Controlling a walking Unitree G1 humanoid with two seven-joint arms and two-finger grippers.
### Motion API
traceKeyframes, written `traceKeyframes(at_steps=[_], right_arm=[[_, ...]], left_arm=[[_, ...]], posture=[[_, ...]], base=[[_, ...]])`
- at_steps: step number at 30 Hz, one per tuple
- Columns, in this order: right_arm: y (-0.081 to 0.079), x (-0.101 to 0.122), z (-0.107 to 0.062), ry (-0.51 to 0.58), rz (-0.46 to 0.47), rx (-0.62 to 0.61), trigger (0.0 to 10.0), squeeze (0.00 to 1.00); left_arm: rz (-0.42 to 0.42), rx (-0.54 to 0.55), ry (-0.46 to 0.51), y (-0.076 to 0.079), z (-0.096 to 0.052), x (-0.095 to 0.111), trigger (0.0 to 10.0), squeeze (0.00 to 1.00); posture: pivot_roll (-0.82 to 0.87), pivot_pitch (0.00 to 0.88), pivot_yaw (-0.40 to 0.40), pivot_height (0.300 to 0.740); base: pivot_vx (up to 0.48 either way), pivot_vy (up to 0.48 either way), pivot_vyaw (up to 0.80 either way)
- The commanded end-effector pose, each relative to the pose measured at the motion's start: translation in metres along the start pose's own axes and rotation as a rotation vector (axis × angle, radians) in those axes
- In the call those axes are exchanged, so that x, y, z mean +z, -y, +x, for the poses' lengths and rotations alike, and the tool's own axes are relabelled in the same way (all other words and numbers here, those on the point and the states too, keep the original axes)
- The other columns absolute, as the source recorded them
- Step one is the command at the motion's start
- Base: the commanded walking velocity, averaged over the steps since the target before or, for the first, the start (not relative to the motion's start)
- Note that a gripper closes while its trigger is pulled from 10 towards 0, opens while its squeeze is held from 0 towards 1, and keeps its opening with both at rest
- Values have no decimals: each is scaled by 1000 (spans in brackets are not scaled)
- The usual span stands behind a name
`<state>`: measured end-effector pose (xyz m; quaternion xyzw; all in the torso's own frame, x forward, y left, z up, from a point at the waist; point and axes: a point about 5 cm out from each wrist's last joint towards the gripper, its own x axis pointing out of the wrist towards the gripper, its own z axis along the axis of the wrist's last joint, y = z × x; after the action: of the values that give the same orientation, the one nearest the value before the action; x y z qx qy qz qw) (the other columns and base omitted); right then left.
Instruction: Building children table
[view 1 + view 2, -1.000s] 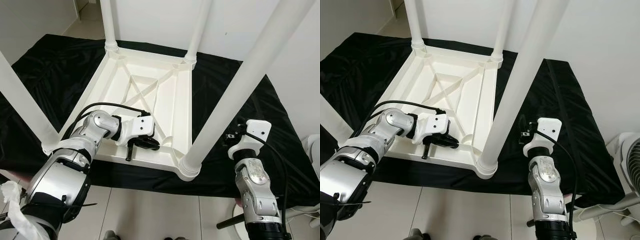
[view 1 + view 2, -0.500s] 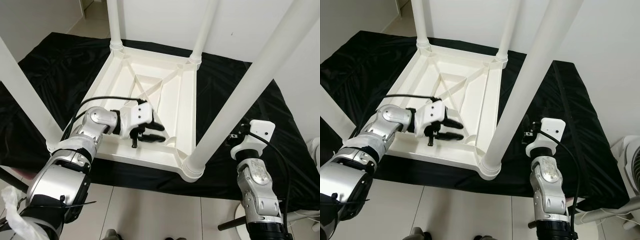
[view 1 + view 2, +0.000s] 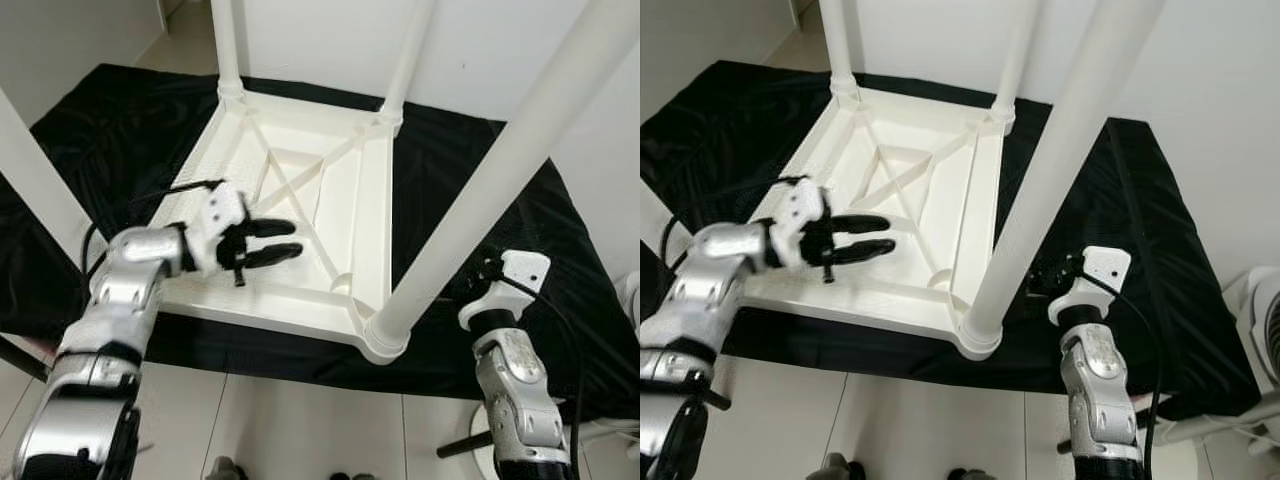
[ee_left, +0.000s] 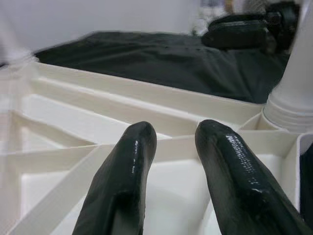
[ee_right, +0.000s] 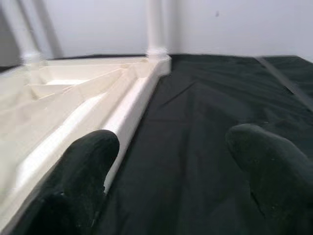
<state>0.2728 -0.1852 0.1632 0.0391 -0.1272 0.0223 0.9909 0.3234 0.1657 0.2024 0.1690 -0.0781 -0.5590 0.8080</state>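
A: Left eye view first: where is the children's table (image 3: 330,190) now?

B: Upside down on the black cloth (image 3: 130,130) spread over the work table, its ribbed underside facing up. All four white legs stand in their corner sockets, and the near right leg (image 3: 500,170) rises past the camera.

A: And the left gripper (image 3: 275,241)?

B: It hovers just above the underside near the front rail, its two black fingers (image 3: 262,228) pointing toward the near right corner with a narrow gap between them and nothing held. The left wrist view shows the same: both fingers (image 4: 128,166) close together, over the cross ribs, with the leg socket ahead.

A: What has changed?

B: A second ago that gripper was pressed low against the front rail by the near right corner. Half a second ago it had begun lifting. Now it is raised and drawn back toward the robot's left, clear of the plastic. The head camera has shifted slightly too.

A: Meaning?

B: My guess is that work on that corner is finished, and the table looks close to complete.

A: The right gripper (image 3: 1045,275)?

B: It hangs low over the cloth beside the near right leg, much as before, fingers (image 5: 88,161) spread wide, empty.
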Motion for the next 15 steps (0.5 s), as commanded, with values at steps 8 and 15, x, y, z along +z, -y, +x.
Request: traceKeyframes(at_steps=[8, 15], right_arm=[[10, 2, -17, -40, 13, 96, 10000, 0], [18, 3, -34, -138, -3, 292, 10000, 0]], left_arm=[[-33, 319, -26, 7, -37, 9, 10000, 0], [-69, 357, -63, 32, -54, 10, 10000, 0]], posture=[[-14, 94, -42, 740], [-10, 83, -51, 740]], base=[[0, 0, 0], [0, 0, 0]])
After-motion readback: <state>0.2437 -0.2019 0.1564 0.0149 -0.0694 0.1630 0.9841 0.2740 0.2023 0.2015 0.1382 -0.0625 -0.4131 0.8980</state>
